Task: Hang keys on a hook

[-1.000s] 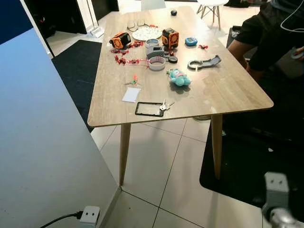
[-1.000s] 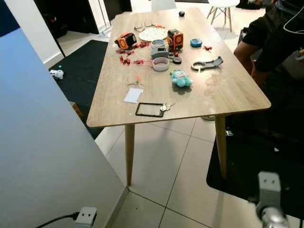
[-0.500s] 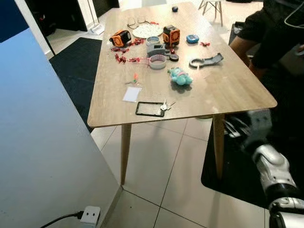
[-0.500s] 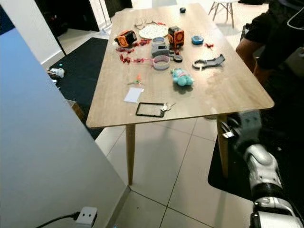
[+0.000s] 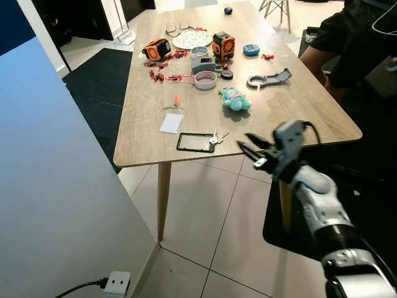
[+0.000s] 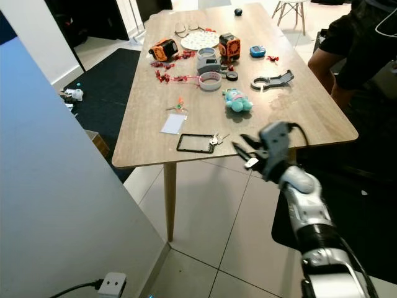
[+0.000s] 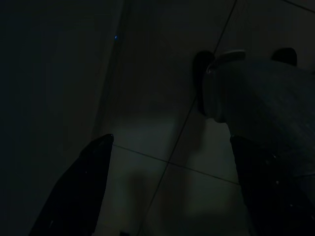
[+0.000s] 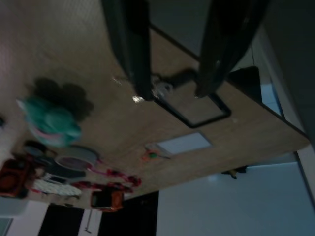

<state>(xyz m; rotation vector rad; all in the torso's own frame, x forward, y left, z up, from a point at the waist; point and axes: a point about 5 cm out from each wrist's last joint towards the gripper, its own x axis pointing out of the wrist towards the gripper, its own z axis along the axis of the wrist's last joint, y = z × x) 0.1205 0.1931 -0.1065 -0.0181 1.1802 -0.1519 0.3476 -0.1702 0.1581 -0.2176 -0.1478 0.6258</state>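
since the earlier frame the right gripper [image 5: 250,154] has risen from the lower corner to hang off the table's near edge, fingers spread and empty

left eye view: keys [image 5: 214,138], small metal bunch on a ring, lying flat near the front edge of the wooden table [image 5: 310,115], touching the end of a black rectangular frame [image 5: 195,143]; white card [image 5: 172,123] just beyond. judged light, stiff, thin and slippery, low on smooth laminate; the best hold is probably the ring or the bunched bows

right eye view: teal plush toy [image 6: 237,102] mid-table, soft and rounded; tape roll [image 6: 209,81] and orange boxes further back; a person in dark clothing at the right edge

left wrist view: very dark; left gripper [image 7: 167,196] over floor tiles, fingers parted, idle

right wrist view: the two black fingers [image 8: 130,44] frame the keys, blurred; no hook seen
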